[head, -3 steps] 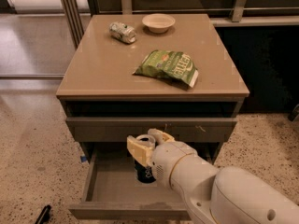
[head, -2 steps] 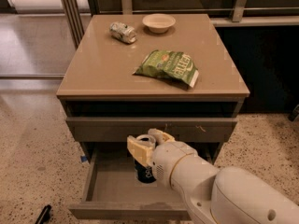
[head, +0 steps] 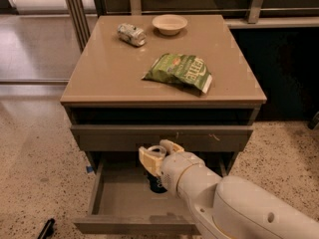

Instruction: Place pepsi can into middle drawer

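Observation:
The pepsi can [head: 155, 184] is upright inside the open middle drawer [head: 117, 198], its dark blue body showing below my fingers and its silver rim between them. My gripper [head: 158, 153] reaches in from the lower right, just under the closed scratched drawer face [head: 209, 137]. Its two pale fingers [head: 147, 159] clasp the top of the can from either side. The can's base is still above the drawer's grey floor; my arm hides the right part of the drawer.
On the cabinet top [head: 109, 68] lie a pale silver-green can [head: 131, 34] on its side, a shallow bowl [head: 170, 23] and a green chip bag [head: 180, 69]. A dark object [head: 46, 229] lies on the speckled floor at the lower left.

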Robot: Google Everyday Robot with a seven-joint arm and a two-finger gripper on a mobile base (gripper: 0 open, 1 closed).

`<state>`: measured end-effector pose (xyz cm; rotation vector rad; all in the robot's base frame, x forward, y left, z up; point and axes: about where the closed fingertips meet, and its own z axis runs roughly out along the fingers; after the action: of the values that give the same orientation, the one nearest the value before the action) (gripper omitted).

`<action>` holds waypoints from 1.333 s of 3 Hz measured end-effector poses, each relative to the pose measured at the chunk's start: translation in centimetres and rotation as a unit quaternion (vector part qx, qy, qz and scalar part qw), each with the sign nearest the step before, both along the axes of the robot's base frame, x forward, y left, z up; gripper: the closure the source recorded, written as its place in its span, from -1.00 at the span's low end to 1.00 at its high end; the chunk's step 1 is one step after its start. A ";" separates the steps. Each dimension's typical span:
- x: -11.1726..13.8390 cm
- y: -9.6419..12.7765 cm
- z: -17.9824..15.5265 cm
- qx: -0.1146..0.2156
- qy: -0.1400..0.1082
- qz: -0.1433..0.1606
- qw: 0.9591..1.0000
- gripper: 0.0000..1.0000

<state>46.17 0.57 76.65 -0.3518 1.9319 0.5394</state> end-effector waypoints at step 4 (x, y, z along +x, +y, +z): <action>1.2 -0.2 -9.0 -0.030 0.041 -0.029 0.998 1.00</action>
<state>47.39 0.39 67.64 -0.3147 2.0338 0.4653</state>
